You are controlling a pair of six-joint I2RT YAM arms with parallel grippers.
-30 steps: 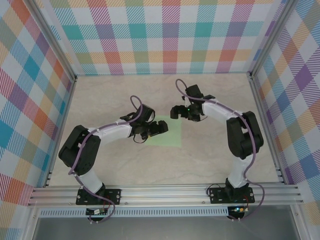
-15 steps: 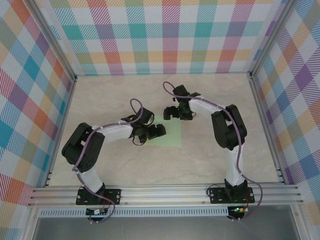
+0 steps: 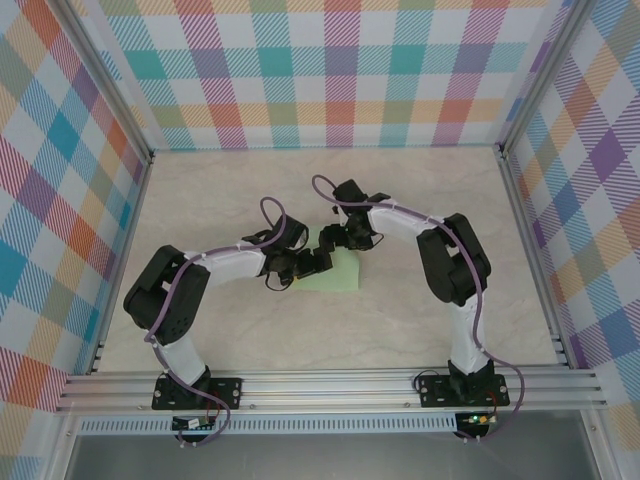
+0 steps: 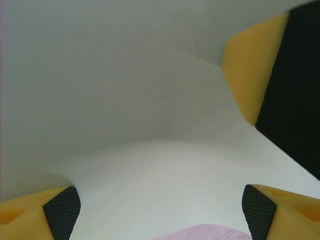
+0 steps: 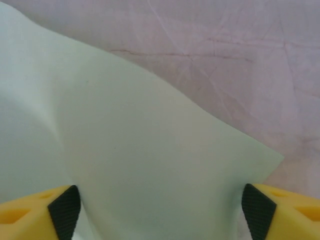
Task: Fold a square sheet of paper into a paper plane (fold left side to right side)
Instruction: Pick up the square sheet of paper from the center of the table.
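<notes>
Top view: square sheet of paper [image 3: 340,276], upper-left portion hidden under left claw [image 3: 318,262] and right claw [image 3: 331,238], frame centre. Wrist views crop its edges.

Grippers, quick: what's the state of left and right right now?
Left gripper: open, jaws wide apart over the square sheet of paper.
Right gripper: open, jaws wide apart over the same sheet.

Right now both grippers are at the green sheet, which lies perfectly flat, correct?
Not flat: the sheet bulges upward, as the right wrist view shows. The left gripper and right gripper are both at it.
</notes>
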